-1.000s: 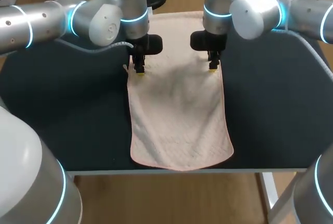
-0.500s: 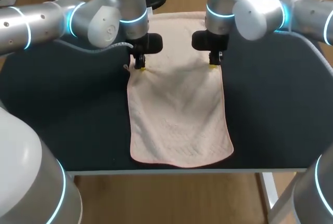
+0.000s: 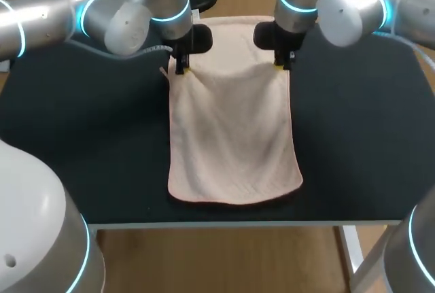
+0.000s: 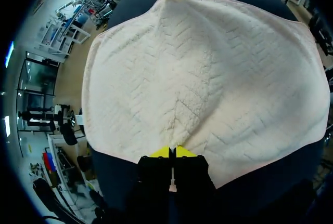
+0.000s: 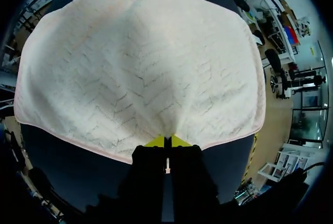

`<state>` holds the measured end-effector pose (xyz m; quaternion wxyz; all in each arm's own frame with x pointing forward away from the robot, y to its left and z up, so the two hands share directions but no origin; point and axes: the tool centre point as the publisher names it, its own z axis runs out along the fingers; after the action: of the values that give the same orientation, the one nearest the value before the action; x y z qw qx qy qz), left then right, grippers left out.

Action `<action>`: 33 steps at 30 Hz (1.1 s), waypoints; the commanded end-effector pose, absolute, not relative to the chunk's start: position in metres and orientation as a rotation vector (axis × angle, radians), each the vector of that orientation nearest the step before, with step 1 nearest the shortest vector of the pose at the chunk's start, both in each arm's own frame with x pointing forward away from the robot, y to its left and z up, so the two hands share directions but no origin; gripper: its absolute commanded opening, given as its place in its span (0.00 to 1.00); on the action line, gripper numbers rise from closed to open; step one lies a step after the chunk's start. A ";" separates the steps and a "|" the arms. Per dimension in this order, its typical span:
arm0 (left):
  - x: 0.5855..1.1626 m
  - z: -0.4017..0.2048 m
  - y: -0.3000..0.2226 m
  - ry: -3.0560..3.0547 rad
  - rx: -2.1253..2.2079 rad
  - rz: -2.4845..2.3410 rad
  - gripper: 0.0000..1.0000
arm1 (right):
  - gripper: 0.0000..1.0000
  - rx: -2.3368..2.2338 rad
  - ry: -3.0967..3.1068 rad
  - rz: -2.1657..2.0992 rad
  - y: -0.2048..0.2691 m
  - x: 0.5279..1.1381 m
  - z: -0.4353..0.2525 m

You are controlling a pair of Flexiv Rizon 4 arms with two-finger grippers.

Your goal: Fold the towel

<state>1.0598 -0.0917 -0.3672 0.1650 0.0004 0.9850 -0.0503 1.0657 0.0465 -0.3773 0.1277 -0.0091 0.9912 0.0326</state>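
While the pale pink towel [image 3: 234, 136] lies lengthwise down the middle of the dark table [image 3: 81, 143], we hold it by its two long edges near the far end. Our left gripper [image 3: 181, 70] is pinched closed on the left edge, our right gripper [image 3: 280, 66] on the right edge, and the cloth puckers at each. The towel's near end lies flat, close to the table's front edge.
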 end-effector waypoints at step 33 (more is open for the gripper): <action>1.171 -0.058 -0.083 2.105 -0.114 0.009 0.00 | 0.00 -0.230 2.222 0.159 0.050 1.170 -0.063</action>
<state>1.1660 -0.0797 -0.0707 0.4956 -0.0417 0.8675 -0.0019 1.1587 0.0469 -0.0715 0.4366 -0.0966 0.8918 0.0684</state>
